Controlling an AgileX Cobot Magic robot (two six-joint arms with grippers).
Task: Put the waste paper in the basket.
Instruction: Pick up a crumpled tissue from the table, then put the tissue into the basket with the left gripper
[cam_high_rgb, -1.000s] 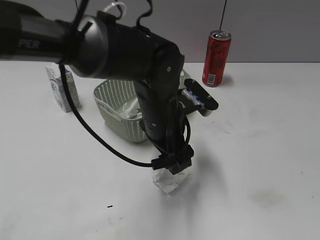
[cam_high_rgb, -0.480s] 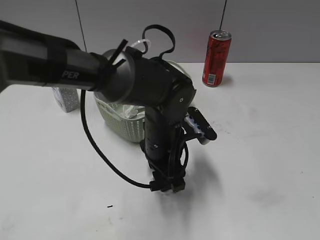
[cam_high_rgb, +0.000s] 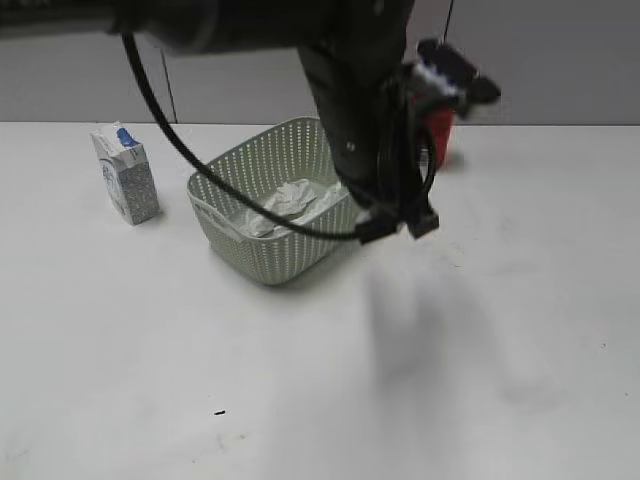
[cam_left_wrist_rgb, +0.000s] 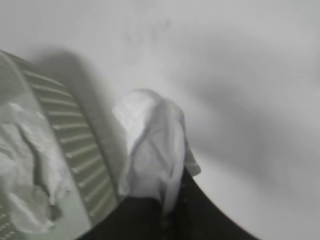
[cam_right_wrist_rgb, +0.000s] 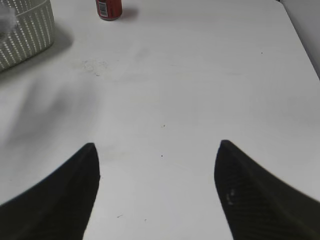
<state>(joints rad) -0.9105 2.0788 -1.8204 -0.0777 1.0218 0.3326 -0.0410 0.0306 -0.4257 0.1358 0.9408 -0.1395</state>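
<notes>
My left gripper (cam_high_rgb: 397, 226) is shut on a crumpled white waste paper wad (cam_left_wrist_rgb: 152, 145) and holds it in the air just outside the right wall of the sage-green basket (cam_high_rgb: 250, 250). In the left wrist view the wad hangs beside the basket wall (cam_left_wrist_rgb: 75, 135), above the table, with the jaws (cam_left_wrist_rgb: 167, 210) below it. More crumpled white paper (cam_high_rgb: 285, 205) lies inside the basket and also shows in the left wrist view (cam_left_wrist_rgb: 25, 165). My right gripper (cam_right_wrist_rgb: 157, 160) is open and empty over bare table, out of the exterior view.
A grey-white box with a blue top (cam_high_rgb: 125, 175) stands left of the basket. A red drink can (cam_right_wrist_rgb: 108, 7) stands at the back, mostly hidden by the left arm in the exterior view. The basket corner (cam_right_wrist_rgb: 25, 30) shows far left of the right gripper.
My left arm closed on the wad lying on the table in front of the basket, then lifted it up and back to the basket's right side. The table spot is now bare.
</notes>
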